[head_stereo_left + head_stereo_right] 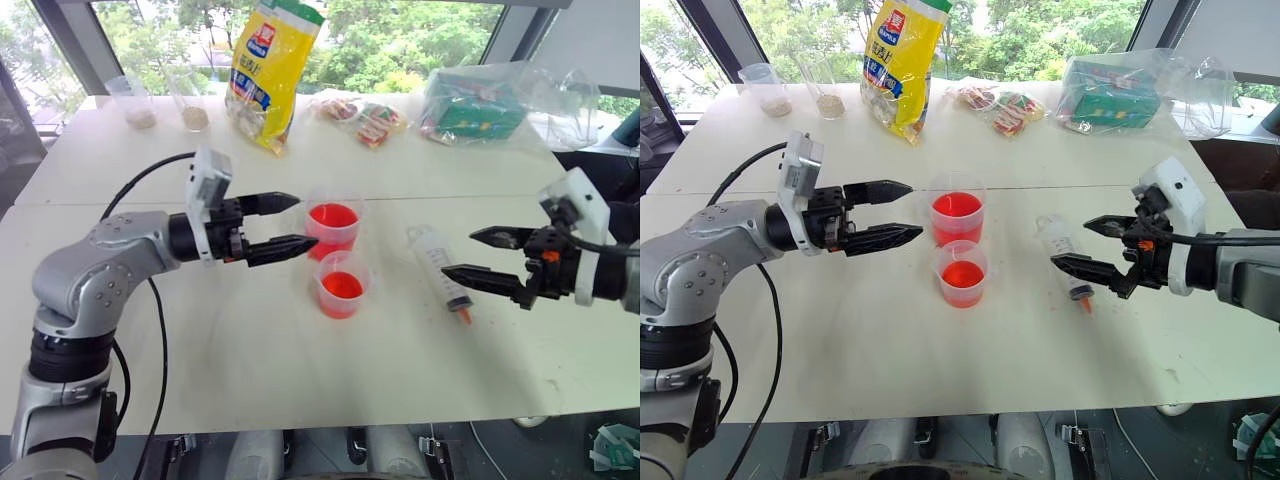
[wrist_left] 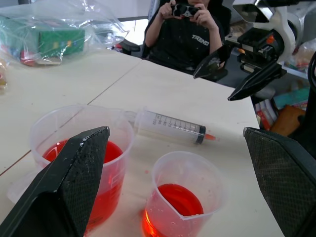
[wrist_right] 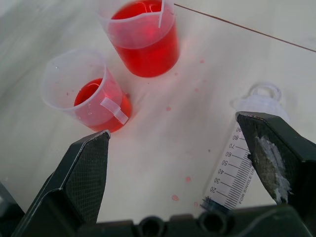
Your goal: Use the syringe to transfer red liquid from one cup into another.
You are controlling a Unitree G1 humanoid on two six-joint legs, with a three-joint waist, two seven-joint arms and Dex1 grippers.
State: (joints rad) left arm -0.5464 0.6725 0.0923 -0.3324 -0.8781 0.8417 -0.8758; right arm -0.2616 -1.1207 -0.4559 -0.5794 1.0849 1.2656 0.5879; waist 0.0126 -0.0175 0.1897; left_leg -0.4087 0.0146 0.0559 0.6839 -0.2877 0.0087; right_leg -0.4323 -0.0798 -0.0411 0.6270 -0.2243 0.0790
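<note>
Large clear plastic syringe (image 1: 438, 270) lying flat on the white table (image 1: 250, 370), right of the taller clear cup (image 1: 333, 227) and shorter tabbed cup (image 1: 341, 284) of red liquid (image 1: 333, 216). Right gripper (image 1: 492, 257) spread empty beside it, seemingly poised for pickup; left gripper (image 1: 282, 226) likewise spread empty, left of the cups.
</note>
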